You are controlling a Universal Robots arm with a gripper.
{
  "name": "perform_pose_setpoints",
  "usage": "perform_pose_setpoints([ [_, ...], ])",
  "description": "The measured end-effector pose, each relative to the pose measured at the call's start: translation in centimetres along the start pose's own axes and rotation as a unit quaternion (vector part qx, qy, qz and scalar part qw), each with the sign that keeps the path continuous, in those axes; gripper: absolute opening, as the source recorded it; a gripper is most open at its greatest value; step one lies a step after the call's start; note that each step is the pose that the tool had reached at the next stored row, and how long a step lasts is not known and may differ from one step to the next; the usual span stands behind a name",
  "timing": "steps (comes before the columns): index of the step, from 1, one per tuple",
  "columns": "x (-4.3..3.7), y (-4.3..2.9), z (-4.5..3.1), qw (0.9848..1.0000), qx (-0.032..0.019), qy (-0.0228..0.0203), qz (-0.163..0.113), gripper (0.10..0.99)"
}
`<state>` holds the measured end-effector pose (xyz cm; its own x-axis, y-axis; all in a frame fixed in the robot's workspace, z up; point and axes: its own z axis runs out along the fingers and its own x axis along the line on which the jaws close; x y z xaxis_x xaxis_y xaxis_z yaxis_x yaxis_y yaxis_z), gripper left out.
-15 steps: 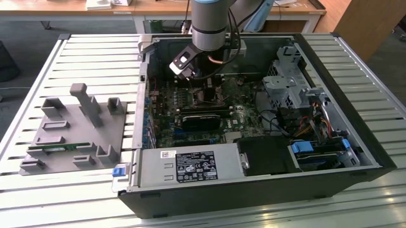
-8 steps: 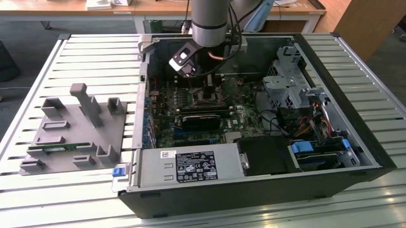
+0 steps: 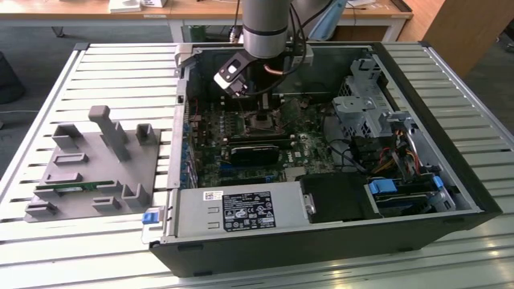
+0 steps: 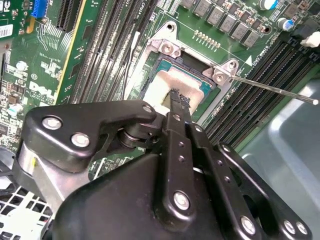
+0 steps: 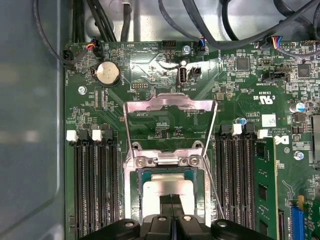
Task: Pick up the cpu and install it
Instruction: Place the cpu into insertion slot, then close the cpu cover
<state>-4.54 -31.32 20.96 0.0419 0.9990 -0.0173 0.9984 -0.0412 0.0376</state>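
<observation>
Misalignment is the main risk: if the cpu (image 5: 167,186) lies a little tilted in the socket (image 5: 131,190), a push from above could bend the fine contacts under it, and a sideways slip could knock the raised load plate (image 5: 170,103). The gripper (image 5: 171,199) has its fingers pressed together, pinching nothing, and the tips seem to rest on the silver top of the cpu. In the exterior view the socket is at about 12 o'clock from the power supply box (image 3: 241,211).
</observation>
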Motion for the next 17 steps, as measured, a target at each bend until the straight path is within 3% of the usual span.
perform_pose_setpoints([
  [12,-0.02,0.02,-0.50,1.0000,0.0000,-0.0007,0.000,0.106],
  [17,-0.02,0.04,-1.18,1.0000,0.0000,-0.0008,0.000,0.106],
])
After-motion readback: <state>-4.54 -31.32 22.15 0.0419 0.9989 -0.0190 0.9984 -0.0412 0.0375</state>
